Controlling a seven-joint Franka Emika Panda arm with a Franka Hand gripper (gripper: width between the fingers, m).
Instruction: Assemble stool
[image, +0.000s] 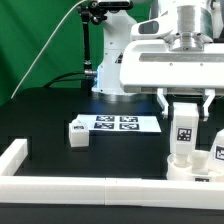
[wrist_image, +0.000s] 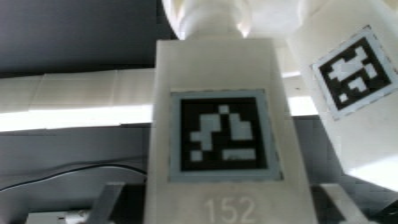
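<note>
Chunky white plastic stool leg, tag facing us, sits clenched upright in the tool, thick round white plastic seat directly beneath: best, I'd say, to hold it plumb and lower gently, squarely into its socket.

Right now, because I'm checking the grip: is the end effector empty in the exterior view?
No, the end effector is shut on an upright white stool leg.
</note>
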